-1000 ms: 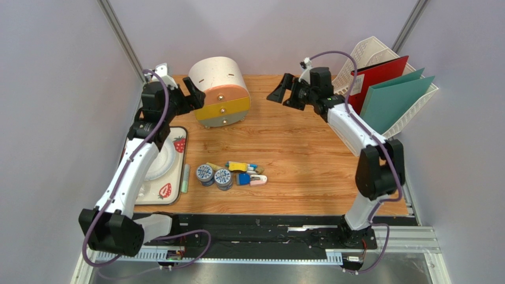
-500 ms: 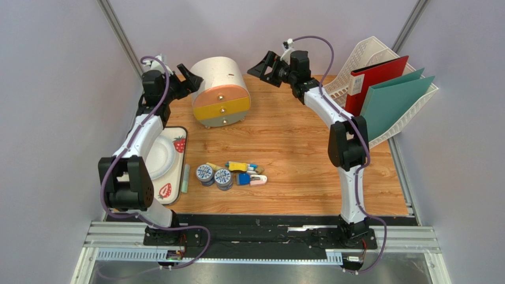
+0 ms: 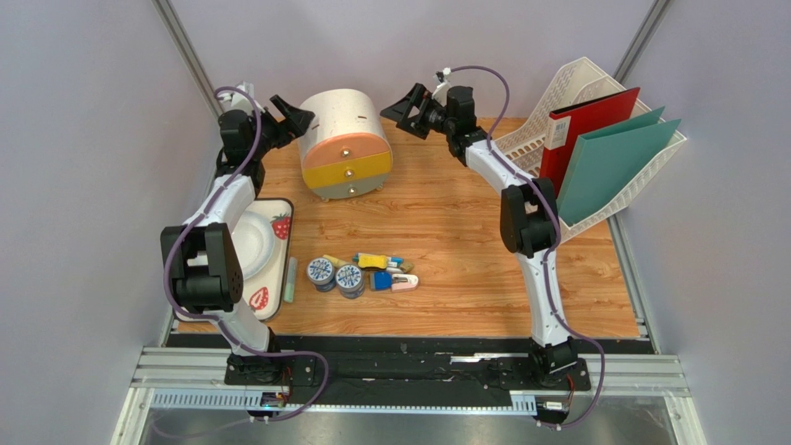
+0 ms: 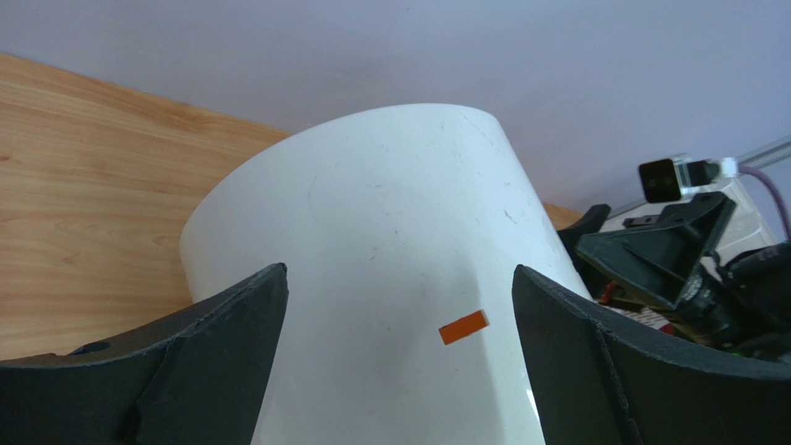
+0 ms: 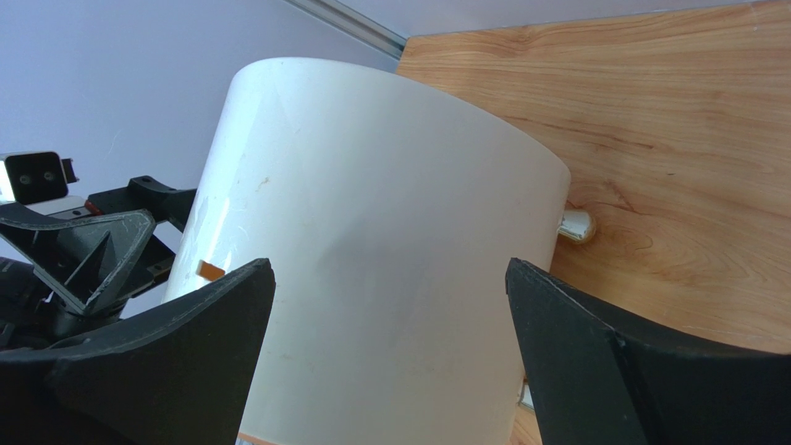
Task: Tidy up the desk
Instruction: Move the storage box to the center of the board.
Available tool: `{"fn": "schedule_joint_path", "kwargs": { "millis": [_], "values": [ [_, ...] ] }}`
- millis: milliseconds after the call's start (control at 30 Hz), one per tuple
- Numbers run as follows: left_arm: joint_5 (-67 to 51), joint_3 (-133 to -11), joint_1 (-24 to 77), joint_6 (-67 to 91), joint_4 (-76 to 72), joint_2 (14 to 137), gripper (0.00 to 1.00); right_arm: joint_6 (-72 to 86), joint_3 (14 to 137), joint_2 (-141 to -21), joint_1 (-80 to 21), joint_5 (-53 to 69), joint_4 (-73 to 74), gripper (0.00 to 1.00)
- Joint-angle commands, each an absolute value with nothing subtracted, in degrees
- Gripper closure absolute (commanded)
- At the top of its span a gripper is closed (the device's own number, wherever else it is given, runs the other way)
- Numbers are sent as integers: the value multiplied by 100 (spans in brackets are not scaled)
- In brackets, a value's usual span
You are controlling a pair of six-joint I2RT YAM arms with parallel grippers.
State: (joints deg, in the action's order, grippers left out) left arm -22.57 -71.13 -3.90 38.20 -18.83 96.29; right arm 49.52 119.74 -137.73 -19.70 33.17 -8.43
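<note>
The desk (image 3: 473, 232) is light wood-grain. A white drum-shaped drawer unit (image 3: 345, 144) with orange and yellow drawer fronts stands at its back. My left gripper (image 3: 293, 113) is open, close to the unit's left side. In the left wrist view the gripper (image 4: 399, 315) has its jaws wide apart, with the white body (image 4: 371, 232) between them. My right gripper (image 3: 401, 102) is open by the unit's right back side. In the right wrist view the gripper (image 5: 390, 306) frames the white body (image 5: 371, 213). Neither holds anything.
A strawberry-print tray (image 3: 271, 278) with a white plate (image 3: 249, 248) lies at the left. A green stick (image 3: 291, 278), two round tins (image 3: 334, 274) and small stationery (image 3: 390, 271) lie in front. A white file rack (image 3: 585, 79) with red (image 3: 594, 120) and teal (image 3: 613, 167) folders stands at the back right.
Both arms have stretched toward the back of the desk. Both open grippers have moved in to the drawer unit, one on each side. The unit has stayed put.
</note>
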Motion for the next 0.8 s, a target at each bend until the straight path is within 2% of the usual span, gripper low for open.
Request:
{"fn": "schedule_joint_path", "kwargs": {
  "millis": [0, 400, 767],
  "values": [
    [-2777, -6953, -431, 4270, -2706, 9843, 1, 5247, 12567, -14027, -2074, 3665, -1301, 1],
    [-3489, -6574, -352, 4843, -3401, 10283, 1, 5370, 12173, -13966, -2153, 3744, -1450, 1],
    [-3665, -6417, 246, 4895, -3428, 10336, 1, 4984, 10909, -13193, -2153, 3806, -1354, 1]
  ]
}}
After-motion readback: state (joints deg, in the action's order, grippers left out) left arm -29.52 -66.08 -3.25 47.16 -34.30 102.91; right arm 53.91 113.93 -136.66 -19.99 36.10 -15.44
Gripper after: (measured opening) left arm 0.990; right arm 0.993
